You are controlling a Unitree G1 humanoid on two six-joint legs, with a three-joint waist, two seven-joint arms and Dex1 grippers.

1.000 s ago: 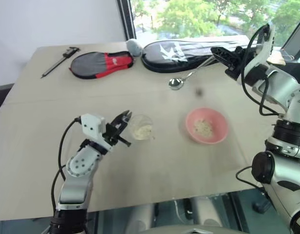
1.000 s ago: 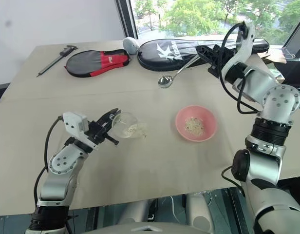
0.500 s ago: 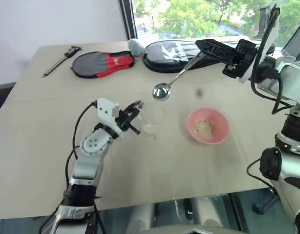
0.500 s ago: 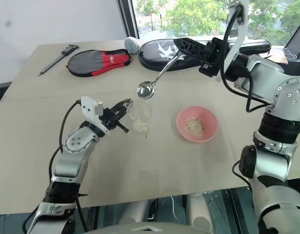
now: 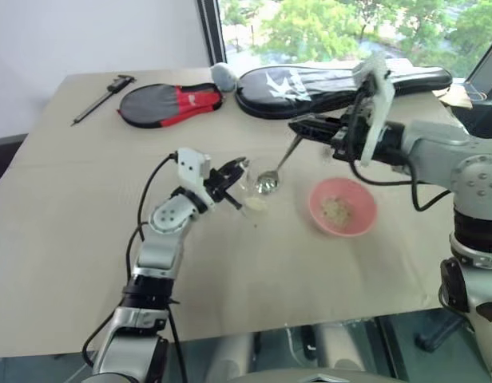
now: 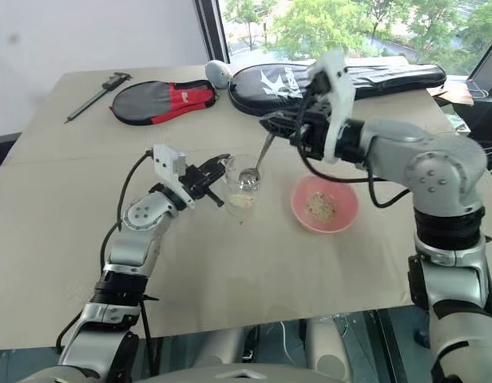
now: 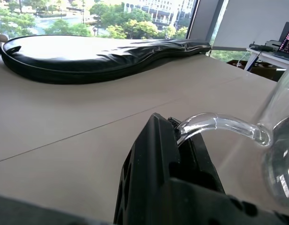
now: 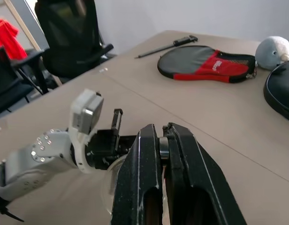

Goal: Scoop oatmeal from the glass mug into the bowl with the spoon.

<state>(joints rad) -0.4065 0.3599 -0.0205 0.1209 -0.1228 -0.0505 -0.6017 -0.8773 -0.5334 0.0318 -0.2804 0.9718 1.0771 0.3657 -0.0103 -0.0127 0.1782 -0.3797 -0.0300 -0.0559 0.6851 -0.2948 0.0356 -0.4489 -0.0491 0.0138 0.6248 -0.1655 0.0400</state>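
A: From the head views, the left gripper [image 6: 216,170] holds the glass mug [image 6: 241,183] above the table [image 5: 62,231], tipped toward the right arm. What does the left wrist view add?

B: It shows the grip itself: the black fingers [image 7: 156,154] are pressed together on the mug's clear curved handle, which arches out from between them. The head views are too small to settle that.

A: And the right gripper [image 5: 310,128]?

B: Its fingers are clamped on the handle of the spoon [image 5: 276,170], which slants down so that the small oval bowl sits inside the mug's mouth. In the right wrist view the two fingers [image 8: 137,187] stand close together with a sliver of metal between them, and beyond them the left arm's grey wrist faces the camera.

A: How does the oatmeal look?

B: Pale beige flakes: a small heap of oatmeal [image 6: 242,199] low in the mug, and a scatter in the bowl [image 5: 343,207], which is salmon pink, round and shallow, standing on the table just right of the mug.

A: What else is around?

B: At the far edge, a red and grey paddle case [image 5: 168,104], a grey plush ball [image 5: 222,76], a long black racket case [image 5: 342,80] and a dark caliper [image 5: 100,100], all well apart from the mug. Nothing lies between mug and bowl.
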